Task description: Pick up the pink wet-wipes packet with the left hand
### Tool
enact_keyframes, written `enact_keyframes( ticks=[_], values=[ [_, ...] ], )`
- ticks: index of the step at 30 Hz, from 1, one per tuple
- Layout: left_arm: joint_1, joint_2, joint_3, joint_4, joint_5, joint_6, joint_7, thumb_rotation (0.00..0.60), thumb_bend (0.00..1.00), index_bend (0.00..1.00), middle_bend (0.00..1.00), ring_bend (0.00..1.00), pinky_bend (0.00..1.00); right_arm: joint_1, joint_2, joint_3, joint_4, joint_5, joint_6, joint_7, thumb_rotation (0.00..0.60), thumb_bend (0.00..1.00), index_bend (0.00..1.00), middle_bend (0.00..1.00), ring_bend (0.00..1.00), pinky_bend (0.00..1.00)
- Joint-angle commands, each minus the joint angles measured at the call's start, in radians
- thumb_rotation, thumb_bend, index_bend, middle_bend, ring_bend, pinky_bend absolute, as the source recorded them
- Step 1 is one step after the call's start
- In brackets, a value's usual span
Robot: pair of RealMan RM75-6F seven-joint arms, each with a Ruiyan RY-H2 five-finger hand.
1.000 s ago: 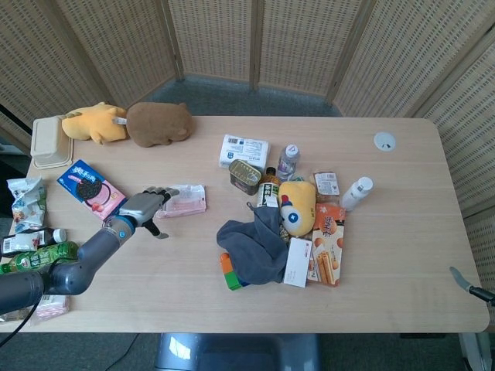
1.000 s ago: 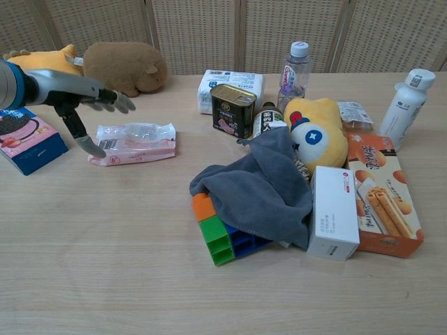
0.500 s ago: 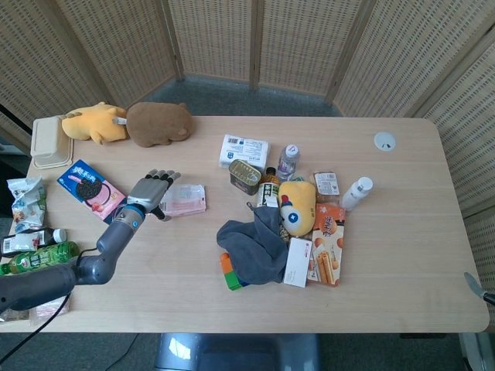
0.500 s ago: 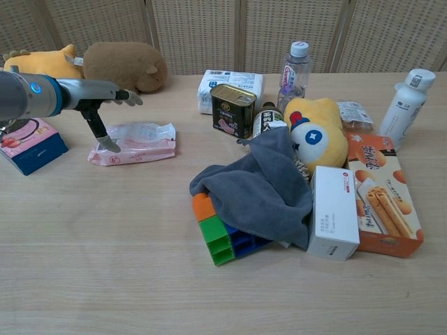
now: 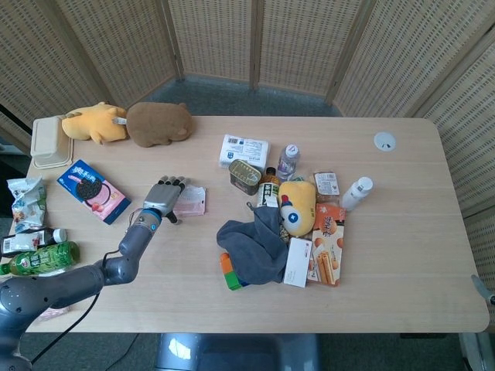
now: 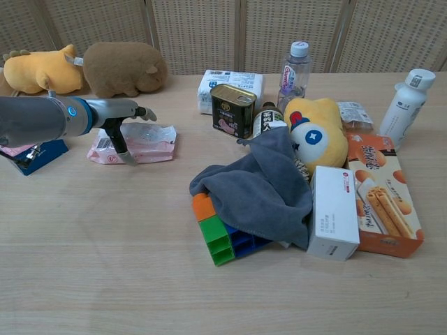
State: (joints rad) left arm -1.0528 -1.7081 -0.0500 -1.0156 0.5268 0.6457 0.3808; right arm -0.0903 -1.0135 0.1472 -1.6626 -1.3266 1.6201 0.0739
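Observation:
The pink wet-wipes packet (image 5: 190, 201) (image 6: 148, 142) lies flat on the table, left of centre. My left hand (image 5: 164, 196) (image 6: 120, 116) hovers over the packet's left end, palm down with its fingers stretched out and apart. In the chest view the thumb (image 6: 123, 145) points down at the packet's near edge; whether it touches is unclear. The hand holds nothing. Only a thin grey tip of my right hand (image 5: 489, 288) shows at the right edge of the head view, off the table.
A blue and pink cookie box (image 5: 93, 191) lies left of the hand. Brown plush (image 5: 158, 124) and yellow plush (image 5: 94, 124) sit behind. A meat can (image 5: 244, 176), grey cloth (image 5: 251, 243) and toy blocks (image 6: 218, 237) crowd the right. Bottles and snack bags (image 5: 27, 232) line the left edge.
My left hand has moved right, from beside the packet's left end to over it. The right hand's tip has slid further off the right edge.

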Motion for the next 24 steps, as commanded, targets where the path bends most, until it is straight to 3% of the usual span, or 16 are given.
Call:
enact_keyframes(
  ticks=[1, 4, 5, 8, 15, 24],
  values=[
    [0.017, -0.015, -0.016, -0.002, 0.012, 0.041, 0.006, 0.600, 0.22, 0.48, 0.48, 0.62, 0.31, -0.002, -0.001, 0.001, 0.002, -0.003, 0.004, 0.004, 0.349, 0.20, 0.00, 0.00, 0.00, 0.00],
    [0.036, -0.020, -0.025, -0.010, 0.033, 0.087, 0.010, 0.600, 0.26, 0.69, 0.69, 0.85, 0.56, -0.005, -0.001, 0.001, 0.004, -0.004, 0.007, 0.008, 0.346, 0.20, 0.00, 0.00, 0.00, 0.00],
    [0.041, -0.017, -0.026, -0.014, 0.034, 0.090, 0.014, 0.600, 0.28, 0.72, 0.76, 0.92, 0.64, -0.006, -0.001, 0.002, 0.005, -0.004, 0.008, 0.010, 0.346, 0.20, 0.00, 0.00, 0.00, 0.00],
    [0.056, -0.003, -0.033, -0.034, 0.031, 0.093, 0.022, 0.600, 0.31, 0.74, 0.84, 0.99, 0.74, -0.008, -0.003, 0.004, 0.008, -0.006, 0.010, 0.018, 0.348, 0.20, 0.00, 0.00, 0.00, 0.00],
    [0.105, 0.080, -0.096, -0.127, 0.046, 0.155, -0.028, 0.600, 0.32, 0.76, 0.86, 1.00, 0.77, -0.008, -0.010, 0.005, 0.024, -0.013, 0.007, 0.035, 0.348, 0.20, 0.00, 0.00, 0.00, 0.00],
    [0.192, 0.374, -0.190, -0.414, 0.103, 0.260, -0.108, 0.600, 0.31, 0.72, 0.84, 1.00, 0.76, 0.006, -0.036, 0.003, 0.057, -0.024, -0.017, 0.061, 0.347, 0.20, 0.00, 0.00, 0.00, 0.00]
  ],
)
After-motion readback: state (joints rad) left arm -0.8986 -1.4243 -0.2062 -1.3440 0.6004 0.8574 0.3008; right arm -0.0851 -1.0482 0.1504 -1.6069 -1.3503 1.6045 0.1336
